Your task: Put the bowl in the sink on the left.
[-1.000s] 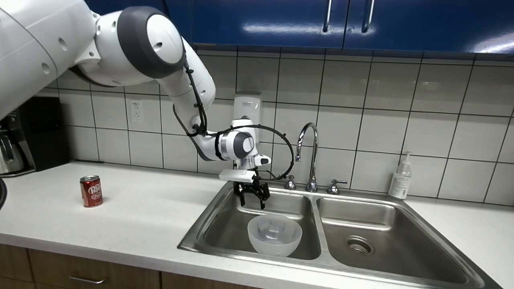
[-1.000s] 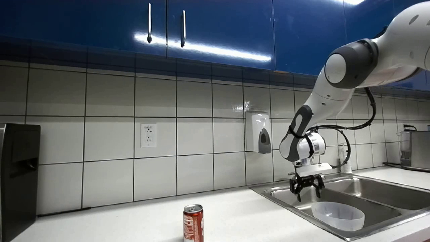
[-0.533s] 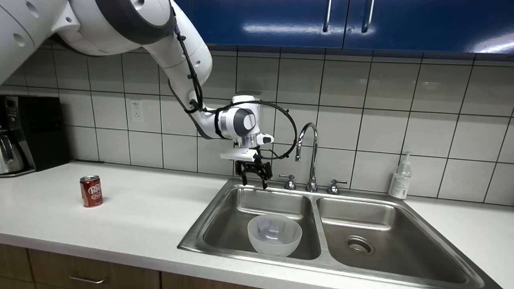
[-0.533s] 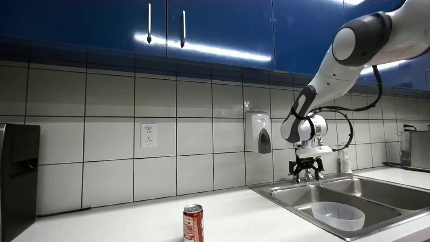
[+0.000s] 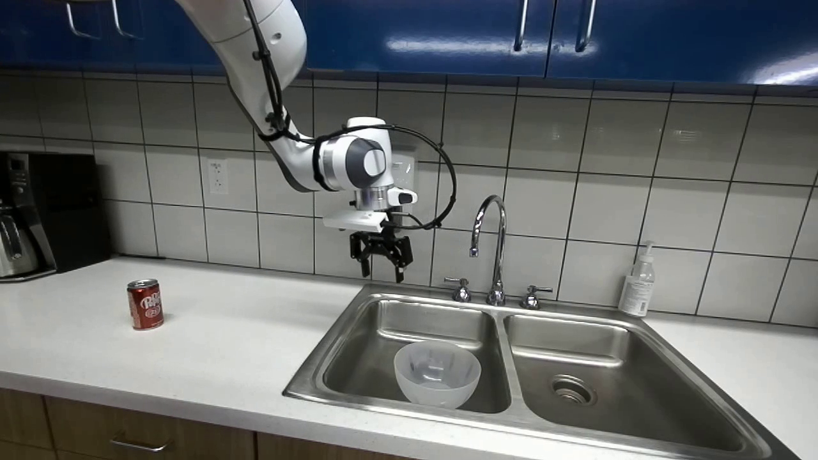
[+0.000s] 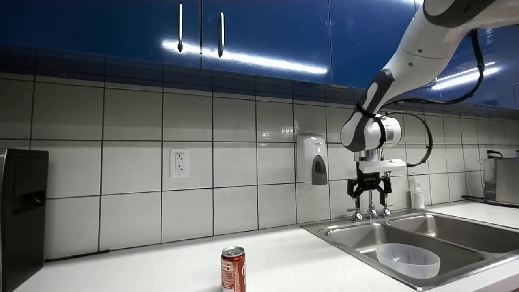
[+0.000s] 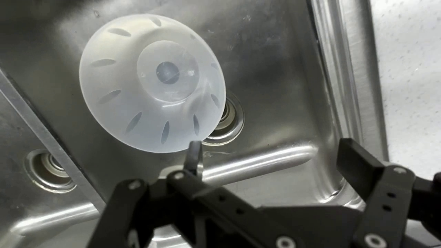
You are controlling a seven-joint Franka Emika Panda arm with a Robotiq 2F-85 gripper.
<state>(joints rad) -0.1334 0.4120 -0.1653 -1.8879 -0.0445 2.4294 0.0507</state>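
In an exterior view, the pincer (image 5: 382, 275) hangs with its fingers (image 5: 400, 272) spread wide, only air between them, well apart from the bowl. At its five o'clock, the bowl (image 5: 438, 383) sits upright in the left sink (image 5: 364, 369).

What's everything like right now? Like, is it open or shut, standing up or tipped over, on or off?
Gripper: open, holding nothing.
Bowl: upright in the left sink basin, nothing seen inside.
Faucet: no water coming out.
Soda can: standing upright; can't tell if it's been opened.
Soap bottle: standing upright.
Blue cabinet doors: shut.
Wooden drawer: shut.
Coffee maker: can't tell if on or off.
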